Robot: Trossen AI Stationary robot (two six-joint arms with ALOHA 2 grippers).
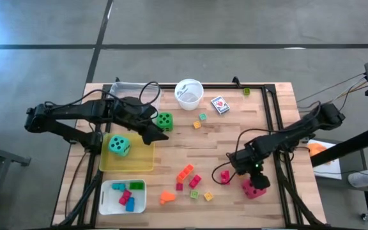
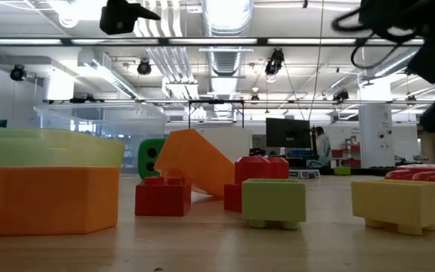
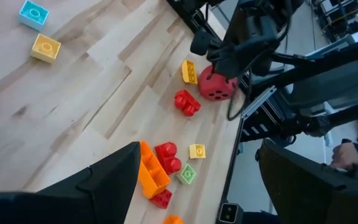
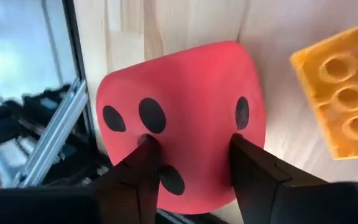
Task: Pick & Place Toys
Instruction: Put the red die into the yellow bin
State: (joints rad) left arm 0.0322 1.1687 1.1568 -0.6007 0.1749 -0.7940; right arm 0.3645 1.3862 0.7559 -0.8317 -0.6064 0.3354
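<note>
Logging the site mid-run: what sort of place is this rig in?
Probably an open lab or workshop: exposed ceiling ducts, a monitor on benches behind, bare concrete floor around the wooden table.

Red die partly behind jaws, lower edge in view.

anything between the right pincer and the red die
Nothing visible. In the right wrist view the right pincer has its fingers pressed on the red die itself. A yellow block lies beside the die, clear of the grip.
</note>
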